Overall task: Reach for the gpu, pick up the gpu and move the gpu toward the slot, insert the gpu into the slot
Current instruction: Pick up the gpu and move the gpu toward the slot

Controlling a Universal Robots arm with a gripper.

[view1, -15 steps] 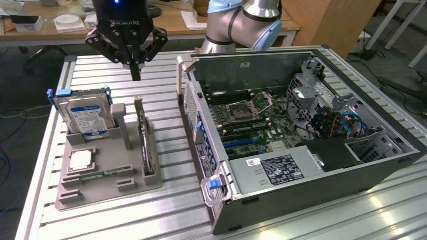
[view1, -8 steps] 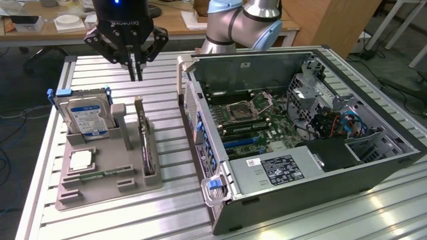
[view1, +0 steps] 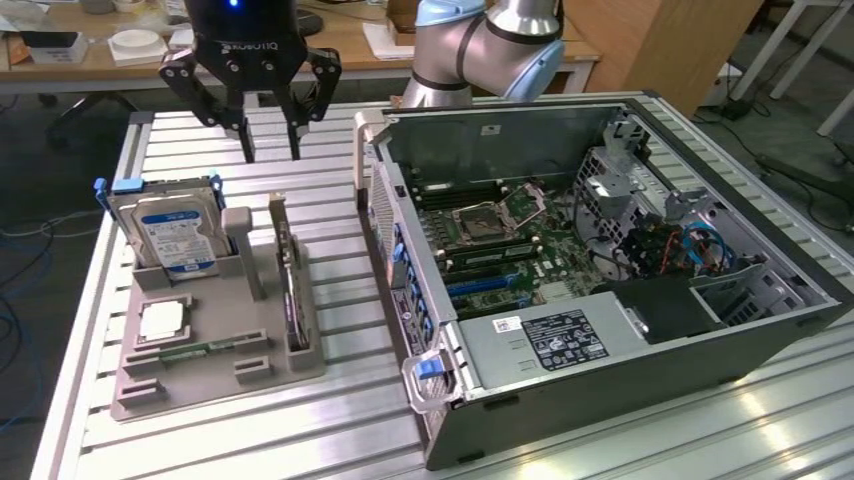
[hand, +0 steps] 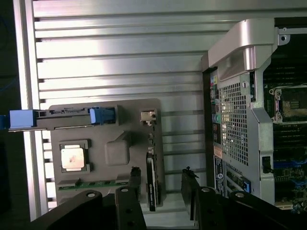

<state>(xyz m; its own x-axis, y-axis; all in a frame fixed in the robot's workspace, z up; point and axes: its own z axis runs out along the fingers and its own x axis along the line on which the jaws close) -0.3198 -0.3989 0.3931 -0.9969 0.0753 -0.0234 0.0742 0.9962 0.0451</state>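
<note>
Exterior view shows the jaws spread open with nothing between them, hanging in the air over the far part of the slatted tabletop [view1: 334, 420], just past the far end of a grey holder block [view1: 214, 375]. In the wrist view the two fingers [hand: 135, 189] frame the gpu [hand: 150, 184] from above without touching it, and it sits nearer one finger than the other. The gpu [view1: 284, 270] stands on its thin edge in the holder's slot on the side facing the computer case [view1: 601, 345]. Beside it in the same holder stands a blue-labelled hard drive [view1: 171, 235], upright, with a square processor [view1: 163, 320] and a green memory stick [view1: 200, 350] lying flat nearer the tabletop's front edge. The case lies open toward the tabletop's edge at the exterior view's right, motherboard [view1: 514, 235] exposed.
</note>
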